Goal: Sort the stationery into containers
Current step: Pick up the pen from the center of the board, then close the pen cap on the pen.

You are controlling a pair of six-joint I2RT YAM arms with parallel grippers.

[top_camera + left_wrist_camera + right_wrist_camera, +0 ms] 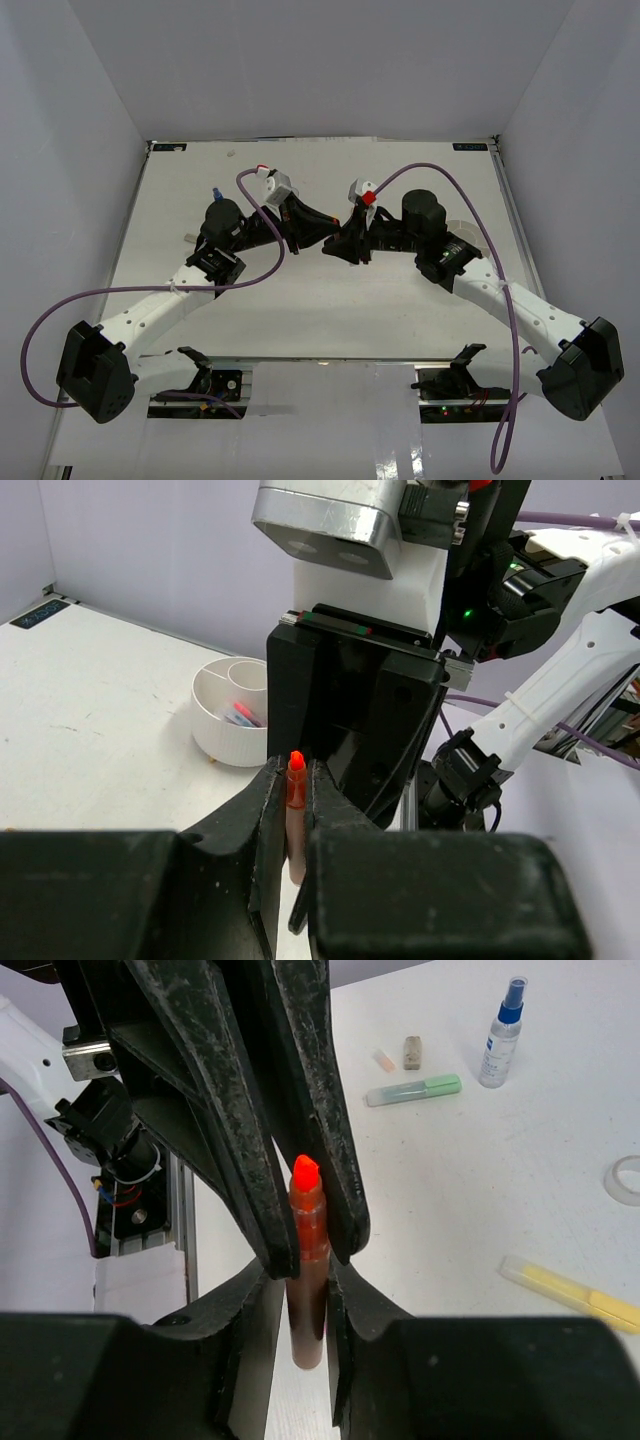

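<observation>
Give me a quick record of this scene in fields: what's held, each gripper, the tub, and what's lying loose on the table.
held item: orange marker, tip uncapped
left gripper: shut on the marker
right gripper: closing around the marker's lower body
white tub: on the table, a few items inside
loose on table: green marker, yellow marker, spray bottle, tape ring, two small erasers

Above the middle of the table (pixel 330 300) the left hand (pixel 295 775) and right hand (pixel 305 1280) meet, a marker (pixel 308 1220) between them. The tub (pixel 225 742) sits on the right side, pens (pixel 243 715) in one compartment. On the left side stands a bottle (pixel 500 1035), with two erasers (pixel 411 1052) and a highlighter (pixel 413 1090) beside it. A tape ring (pixel 625 1180) and a second highlighter (pixel 570 1295) lie apart from them.
</observation>
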